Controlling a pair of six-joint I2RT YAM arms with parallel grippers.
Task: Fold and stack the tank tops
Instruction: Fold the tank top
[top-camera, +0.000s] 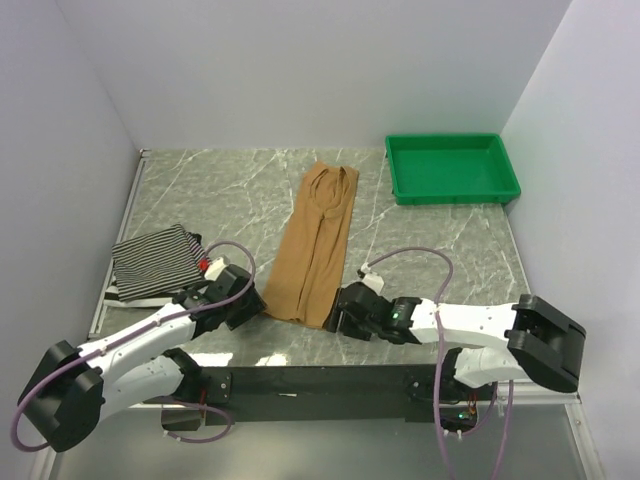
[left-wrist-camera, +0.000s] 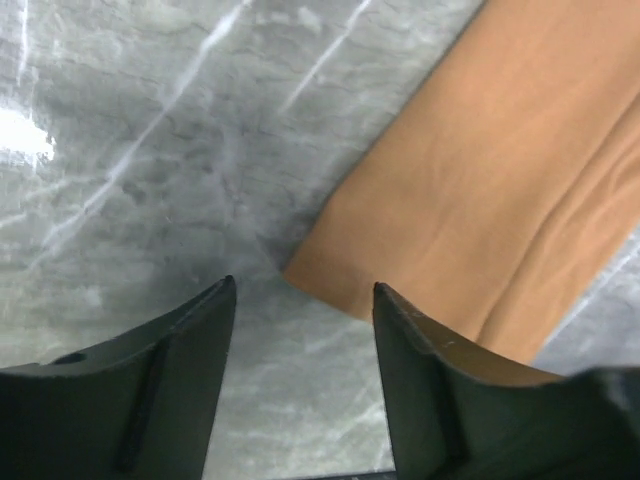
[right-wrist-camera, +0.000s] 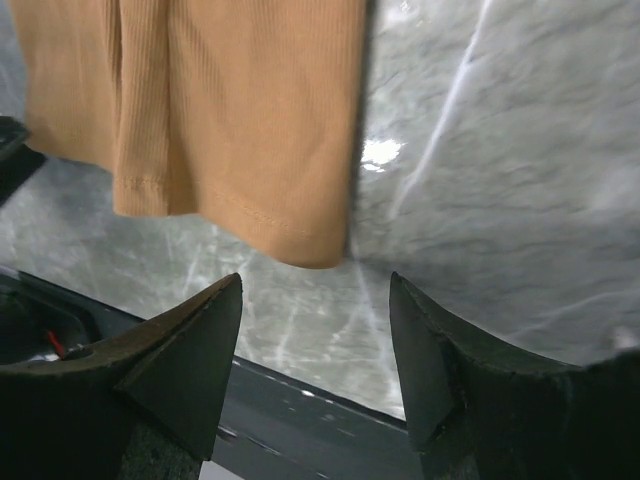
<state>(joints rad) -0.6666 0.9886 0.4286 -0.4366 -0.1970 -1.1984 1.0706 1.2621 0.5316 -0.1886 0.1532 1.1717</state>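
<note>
**Tan tank top: near hem sits between my two grippers**

Tan tank top lies on the desk as a narrow strip. Its long axis runs away from both grippers, with the straps at the far end and the hem nearest me. I have the left gripper at the hem's left corner. In its wrist view the corner sits just ahead of the spread, empty fingers, slightly toward the right one. The right gripper is at the opposite corner, also spread and holding nothing, with the corner just ahead of its gap. Neither arm is nearer; each has its own corner. I judge the next fold carries hem toward straps, so both should pinch and travel forward together. The striped pile lies off the left gripper's outer side.
</note>
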